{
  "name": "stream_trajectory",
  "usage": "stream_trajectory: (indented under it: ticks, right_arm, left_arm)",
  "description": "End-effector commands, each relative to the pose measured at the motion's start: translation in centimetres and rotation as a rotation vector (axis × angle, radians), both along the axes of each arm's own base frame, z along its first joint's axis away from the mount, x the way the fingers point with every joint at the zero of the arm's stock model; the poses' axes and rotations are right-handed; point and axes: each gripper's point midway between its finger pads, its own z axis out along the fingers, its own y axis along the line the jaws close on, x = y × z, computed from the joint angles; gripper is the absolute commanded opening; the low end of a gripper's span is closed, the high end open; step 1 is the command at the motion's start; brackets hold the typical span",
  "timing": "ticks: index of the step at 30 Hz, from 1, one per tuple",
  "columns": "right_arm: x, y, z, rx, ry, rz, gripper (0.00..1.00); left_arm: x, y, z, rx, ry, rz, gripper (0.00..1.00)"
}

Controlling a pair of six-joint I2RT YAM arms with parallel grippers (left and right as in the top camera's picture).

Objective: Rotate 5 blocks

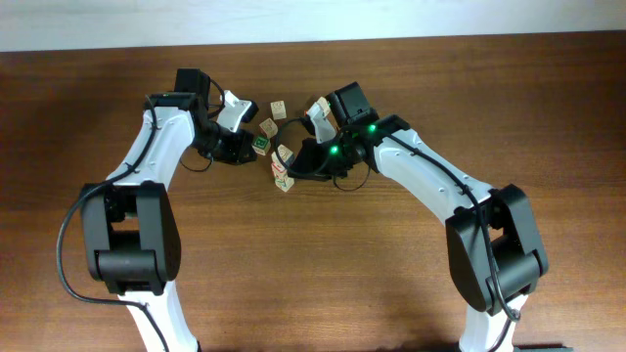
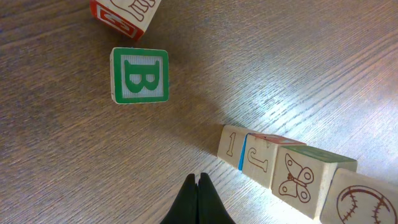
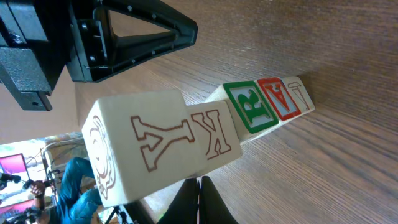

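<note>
Blocks (image 3: pixel 161 146) lie touching in a row — on the table (image 3: pixel 348 168).

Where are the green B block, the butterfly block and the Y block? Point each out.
green B block (image 2: pixel 140 76): left wrist view, middle of its top face.
butterfly block (image 2: pixel 297 177): left wrist view, on the butterfly drawing.
Y block (image 3: pixel 158 146): right wrist view, on the letter Y.

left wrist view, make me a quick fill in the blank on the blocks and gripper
The green-framed cube shows the letter ___. In the row of blocks, the face between the J and the baseball shows a ___. The left gripper is ___, with nothing between its fingers.
Missing words: B; butterfly; shut.
</note>
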Motion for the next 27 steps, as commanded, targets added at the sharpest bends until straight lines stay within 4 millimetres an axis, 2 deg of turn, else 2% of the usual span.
stream_trajectory:
  ticks: [1, 9, 11, 13, 14, 15, 16, 17, 18, 20, 21, 22, 23, 24, 25, 27]
  right_arm:
    - [-0.4, 0.6, 0.3, 0.001, -0.013, 0.01, 0.04]
    - [-0.5, 0.7, 0.2, -0.011, -0.006, -0.002, 0.05]
    - [-0.8, 0.3, 1.5, 0.001, -0.007, -0.004, 0.04]
    - [-1.0, -1.0, 4.4, -0.001, -0.049, -0.029, 0.04]
    - [-1.0, -2.3, 6.4, -0.011, -0.086, -0.061, 0.06]
    - [-1.0, -3.0, 7.4, -0.015, -0.114, -0.067, 0.09]
    - [-1.0, -4.7, 9.8, -0.023, -0.179, -0.09, 0.17]
    - [-1.2, -7.2, 12.3, -0.054, -0.251, -0.116, 0.29]
    - [-1.7, -9.2, 14.2, -0.087, -0.303, -0.128, 0.46]
    - [-3.0, -12.4, 17.1, -0.178, -0.374, -0.152, 0.69]
    - [-4.8, -17.0, 20.8, -0.389, -0.475, -0.207, 0.9]
    - [-5.8, -20.2, 22.9, -0.53, -0.508, -0.281, 0.94]
    - [-6.1, -21.0, 23.6, -0.568, -0.518, -0.302, 0.95]
    - [-7.0, -22.7, 25.1, -0.631, -0.54, -0.341, 0.96]
    - [-7.8, -23.8, 26.2, -0.669, -0.554, -0.366, 0.98]
    - [-9.3, -24.6, 27.8, -0.684, -0.57, -0.382, 0.98]
  left_arm:
    - [0.0, -0.4, -0.4, -0.015, 0.003, -0.023, 0.0]
    - [-0.1, -0.4, -0.5, -0.014, 0.006, -0.022, 0.0]
    - [0.0, 0.1, 0.2, 0.009, 0.013, -0.016, 0.0]
    - [0.6, 1.3, 2.6, 0.086, 0.011, -0.005, 0.0]
    - [0.8, 1.7, 4.3, 0.117, 0.007, 0.0, 0.0]
    - [1.0, 2.0, 5.4, 0.134, 0.004, 0.015, 0.0]
    - [1.4, 2.8, 8.1, 0.174, -0.005, 0.06, 0.0]
    - [1.7, 3.6, 11.1, 0.212, -0.027, 0.12, 0.0]
    - [1.8, 3.9, 13.2, 0.226, -0.05, 0.152, 0.0]
    - [1.4, 4.4, 19.7, 0.225, -0.162, 0.219, 0.0]
    - [-0.3, 6.0, 27.3, 0.249, -0.328, 0.349, 0.0]
    - [-3.0, 8.0, 32.9, 0.293, -0.475, 0.454, 0.14]
    - [-3.9, 8.2, 34.1, 0.293, -0.508, 0.464, 0.27]
    - [-5.1, 8.3, 35.4, 0.284, -0.538, 0.47, 0.99]
    - [-5.8, 8.3, 36.1, 0.278, -0.56, 0.474, 0.99]
    - [-6.7, 8.4, 36.9, 0.272, -0.579, 0.477, 0.99]
